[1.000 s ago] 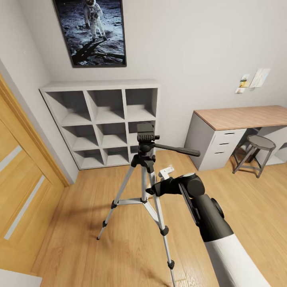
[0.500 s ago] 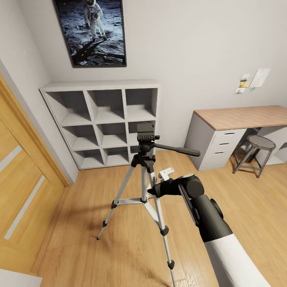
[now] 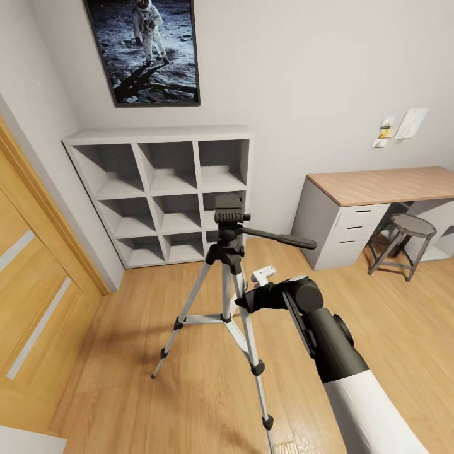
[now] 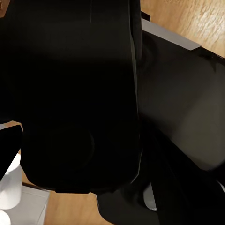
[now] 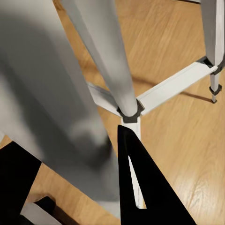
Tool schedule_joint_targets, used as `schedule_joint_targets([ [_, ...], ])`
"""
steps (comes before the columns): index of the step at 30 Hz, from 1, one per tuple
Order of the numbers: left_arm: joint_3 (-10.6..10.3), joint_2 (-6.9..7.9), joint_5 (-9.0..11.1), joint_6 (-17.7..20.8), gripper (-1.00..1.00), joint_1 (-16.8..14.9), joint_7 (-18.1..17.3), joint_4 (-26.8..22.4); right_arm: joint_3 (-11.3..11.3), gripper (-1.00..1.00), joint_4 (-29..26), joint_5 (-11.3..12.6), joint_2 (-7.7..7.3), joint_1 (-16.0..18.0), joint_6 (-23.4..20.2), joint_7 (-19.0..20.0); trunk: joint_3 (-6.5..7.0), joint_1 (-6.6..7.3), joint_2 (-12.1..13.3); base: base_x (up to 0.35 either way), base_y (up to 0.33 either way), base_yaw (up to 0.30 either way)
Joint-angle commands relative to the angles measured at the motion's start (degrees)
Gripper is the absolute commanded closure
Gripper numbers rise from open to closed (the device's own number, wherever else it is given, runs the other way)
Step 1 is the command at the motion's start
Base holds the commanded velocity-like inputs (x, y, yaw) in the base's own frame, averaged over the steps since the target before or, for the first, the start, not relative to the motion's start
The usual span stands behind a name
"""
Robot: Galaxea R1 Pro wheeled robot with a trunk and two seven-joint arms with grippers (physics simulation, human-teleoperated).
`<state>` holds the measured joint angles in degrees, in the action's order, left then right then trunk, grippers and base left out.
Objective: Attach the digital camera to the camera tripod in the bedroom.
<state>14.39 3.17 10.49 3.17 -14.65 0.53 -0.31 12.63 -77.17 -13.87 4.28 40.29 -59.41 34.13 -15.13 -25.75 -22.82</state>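
While the camera tripod (image 3: 228,277) stands on the wood floor (image 3: 132,372), the right gripper (image 3: 243,302) reaches among its legs, spread unclear; cube shelf (image 3: 165,192) behind, desk (image 3: 378,189) far right.

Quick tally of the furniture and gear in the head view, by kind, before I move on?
Tripod: 1
Cube shelf: 1
Desk: 1
Stool: 1
Poster: 1
Total: 5
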Motion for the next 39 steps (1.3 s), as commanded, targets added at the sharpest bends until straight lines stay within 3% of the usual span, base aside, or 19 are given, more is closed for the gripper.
schedule_joint_targets([
  [1, -0.05, 0.07, 0.59, 0.25, 1.00, -0.04, 0.07, -0.04, -0.04, 1.00, -0.06, -1.17, -0.13, 0.05, -0.02, 0.36, -0.10, -0.03, -0.10, 0.000, 0.000, 0.000],
  [11, -0.15, 0.58, 0.25, 0.89, 1.00, -0.05, 0.42, -0.58, -0.05, 1.00, -0.77, -1.53, -0.46, 0.05, 0.06, -1.27, -0.10, -0.03, -0.10, 0.000, 0.000, 0.000],
  [13, -0.11, 1.35, -0.01, 1.46, 1.00, -0.05, 0.43, -2.05, -0.01, 1.00, -0.84, -1.58, -0.48, 0.05, 0.06, -1.58, -0.10, -0.03, -0.10, 0.000, 0.000, 0.000],
  [15, -0.08, 2.07, -1.34, 4.26, 1.00, -0.04, 0.43, -6.71, 0.01, 1.00, -0.93, -1.65, -0.55, 0.05, 0.02, -1.74, -0.10, -0.03, -0.10, 0.000, 0.000, 0.000],
  [17, -0.08, 2.62, -5.24, 16.07, 1.00, -0.03, 0.39, -19.34, 0.04, 1.00, -1.02, -1.68, -0.62, 0.05, 0.01, -1.77, -0.10, -0.03, -0.10, 0.000, 0.000, 0.000],
  [18, -0.08, 2.69, -5.85, 18.65, 1.00, -0.03, 0.38, -22.00, 0.05, 1.00, -1.03, -1.68, -0.64, 0.05, 0.00, -1.78, -0.10, -0.03, -0.10, 0.000, 0.000, 0.000],
  [20, -0.05, 3.18, -7.39, 29.10, 1.00, -0.04, 0.28, -33.73, 0.11, 1.00, -1.04, -1.69, -0.66, 0.05, 0.00, -1.78, -0.10, -0.03, -0.10, 0.000, 0.000, 0.000],
  [21, -0.03, 3.38, -7.59, 31.62, 1.00, -0.04, 0.24, -36.84, 0.12, 1.00, -1.04, -1.69, -0.67, 0.05, 0.00, -1.78, -0.10, -0.03, -0.10, 0.000, 0.000, 0.000],
  [23, 0.03, 4.63, -7.75, 41.12, 1.00, -0.05, 0.06, -49.13, 0.17, 1.00, -1.05, -1.69, -0.68, 0.05, 0.00, -1.79, -0.10, -0.03, -0.10, 0.000, 0.000, 0.000],
  [27, 0.10, 6.37, -7.52, 53.12, 1.00, -0.52, -0.13, -62.16, 0.19, 1.00, -1.05, -1.69, -0.68, 0.05, 0.00, -1.79, -0.10, -0.03, -0.10, 0.000, 0.000, 0.000],
  [28, 0.09, 6.59, -7.51, 54.49, 1.00, -1.55, -0.12, -63.56, 0.20, 1.00, -1.05, -1.69, -0.68, 0.05, 0.00, -1.79, -0.10, -0.03, -0.10, 0.000, 0.000, 0.000],
  [31, 0.06, 6.86, -7.57, 56.42, 1.00, -10.18, -0.10, -64.00, 0.20, 1.00, -1.05, -1.69, -0.68, 0.05, 0.00, -1.79, -0.10, -0.03, -0.10, 0.000, 0.000, 0.000],
  [32, 0.04, 7.12, -7.62, 56.83, 1.00, -17.53, -0.09, -60.55, 0.20, 1.00, -1.07, -1.69, -0.68, 0.05, -0.02, -1.79, -0.10, -0.03, -0.10, 0.000, 0.000, 0.000],
  [37, 0.03, 7.45, -7.78, 56.83, 1.00, -32.62, -0.09, -49.97, 0.26, 1.00, -1.07, -1.69, -0.68, 0.05, -0.01, -1.79, -0.10, -0.03, -0.10, 0.000, 0.000, 0.000],
  [38, 0.08, 7.41, -7.82, 56.83, 1.00, -40.64, -0.09, -44.47, 0.28, 1.00, -1.08, -1.69, -0.68, 0.05, -0.05, -1.79, -0.10, -0.03, -0.10, 0.000, 0.000, 0.000],
  [39, 0.09, 7.32, -7.84, 56.83, 1.00, -44.24, -0.09, -42.55, 0.28, 1.00, -1.10, -1.69, -0.68, 0.05, -0.06, -1.79, -0.10, -0.03, -0.10, 0.000, 0.000, 0.000],
])
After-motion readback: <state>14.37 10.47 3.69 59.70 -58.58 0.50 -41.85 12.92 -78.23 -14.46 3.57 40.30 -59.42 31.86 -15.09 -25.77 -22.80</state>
